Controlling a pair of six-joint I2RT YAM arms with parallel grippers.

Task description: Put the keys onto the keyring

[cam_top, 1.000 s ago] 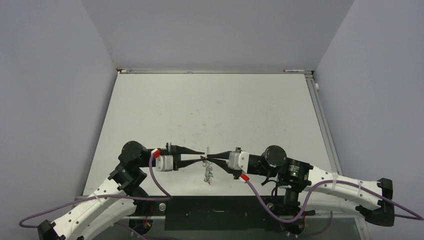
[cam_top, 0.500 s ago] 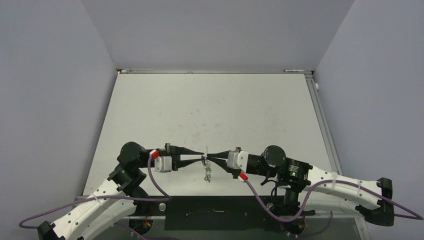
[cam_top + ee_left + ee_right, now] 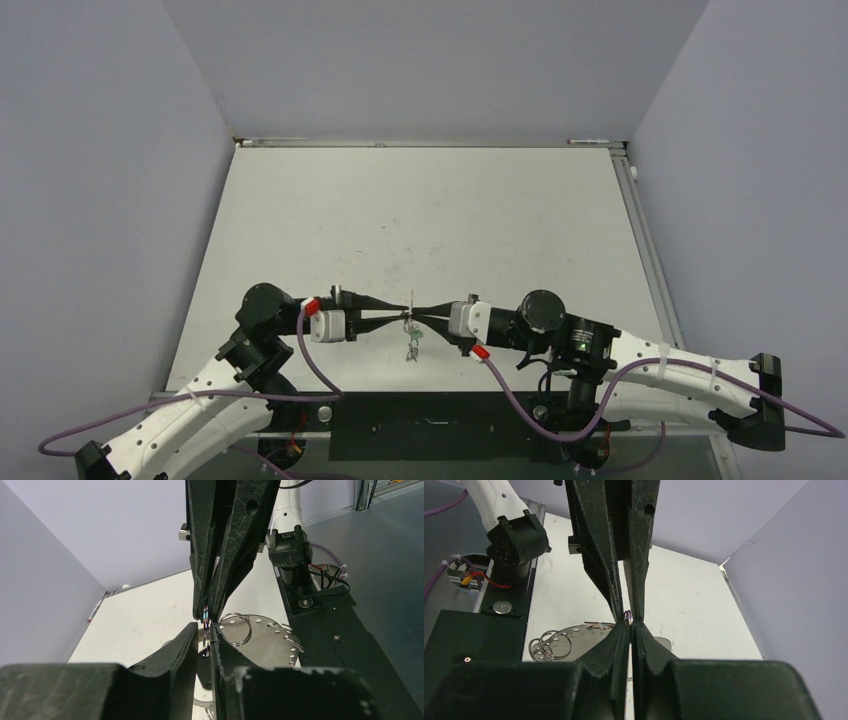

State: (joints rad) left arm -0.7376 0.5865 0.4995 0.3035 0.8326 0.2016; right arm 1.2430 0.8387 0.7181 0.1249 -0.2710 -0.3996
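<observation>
My two grippers meet tip to tip above the near middle of the table (image 3: 420, 220). My right gripper (image 3: 416, 313) is shut on a small iridescent ring (image 3: 628, 614), edge-on at its tips (image 3: 630, 624). My left gripper (image 3: 407, 313) has its jaws a narrow gap apart around the same ring (image 3: 205, 615), its tips (image 3: 203, 628) just under the right fingers (image 3: 200, 555). The keyring bunch with the green tag (image 3: 414, 337) hangs below them. It shows in the wrist views as a shiny holed disc (image 3: 265, 640) with wire loops (image 3: 555, 647). I cannot pick out any separate key.
Purple walls close in the table on the left, back and right. A black base plate (image 3: 440, 425) with the arm mounts runs along the near edge. The raised table rim (image 3: 640, 230) runs down the right side.
My right gripper has slid slightly left toward the left gripper, and the tips still just meet. The hanging bunch has shifted a little left.
</observation>
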